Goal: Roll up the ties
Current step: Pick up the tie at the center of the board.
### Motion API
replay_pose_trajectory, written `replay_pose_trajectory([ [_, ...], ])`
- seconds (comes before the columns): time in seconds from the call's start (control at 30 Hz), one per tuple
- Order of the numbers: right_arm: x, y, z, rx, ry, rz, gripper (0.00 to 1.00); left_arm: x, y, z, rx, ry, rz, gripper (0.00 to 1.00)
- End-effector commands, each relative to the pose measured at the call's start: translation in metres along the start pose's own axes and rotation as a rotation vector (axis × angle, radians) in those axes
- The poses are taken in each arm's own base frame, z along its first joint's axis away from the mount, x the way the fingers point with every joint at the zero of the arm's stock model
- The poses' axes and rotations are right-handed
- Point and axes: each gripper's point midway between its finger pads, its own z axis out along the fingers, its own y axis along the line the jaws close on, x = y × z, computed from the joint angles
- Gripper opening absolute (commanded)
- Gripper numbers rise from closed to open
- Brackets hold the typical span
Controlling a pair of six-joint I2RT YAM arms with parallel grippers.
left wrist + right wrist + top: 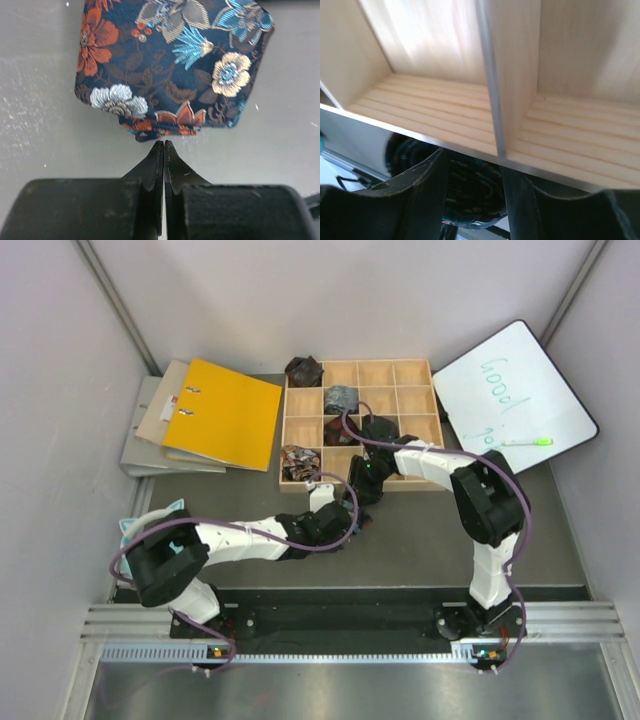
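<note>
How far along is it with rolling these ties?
Done: four bundles sit in the wooden tray: black, grey-blue, maroon and brown-patterned. In hand: the navy floral tie lies on the table with the shut left gripper at its edge. The right gripper faces empty tray cells; whether it holds anything is unclear. Left: finishing this tie and stowing it.

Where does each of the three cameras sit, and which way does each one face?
Top external: above and behind the bases, looking down on the table, left arm, right arm, wooden tray, yellow binder and whiteboard.
Left wrist: on the left arm, looking down at the floral tie on the table; its shut left fingers show.
Right wrist: on the right arm, close on the tray's bare compartments; its right fingers show.
Shared: top and right wrist both show the tray.
</note>
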Motion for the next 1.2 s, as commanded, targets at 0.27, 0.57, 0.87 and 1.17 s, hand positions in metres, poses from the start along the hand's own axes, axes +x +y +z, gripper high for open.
replay_pose_trajectory([
  [0.27, 0.033, 0.008, 0.009, -0.044, 0.015, -0.001, 0.45, -0.038, 0.006, 0.023, -0.117, -0.171, 0.037, 0.0],
  [0.57, 0.042, 0.009, 0.01, -0.073, 0.042, 0.018, 0.45, -0.056, 0.012, 0.036, -0.148, -0.295, 0.031, 0.0],
  [0.87, 0.045, 0.002, 0.011, -0.049, 0.046, 0.02, 0.45, -0.051, 0.008, 0.039, -0.156, -0.261, 0.057, 0.0],
  [1.17, 0.019, -0.004, 0.002, 0.004, -0.015, -0.004, 0.45, -0.017, 0.037, -0.009, -0.138, -0.129, -0.045, 0.41],
])
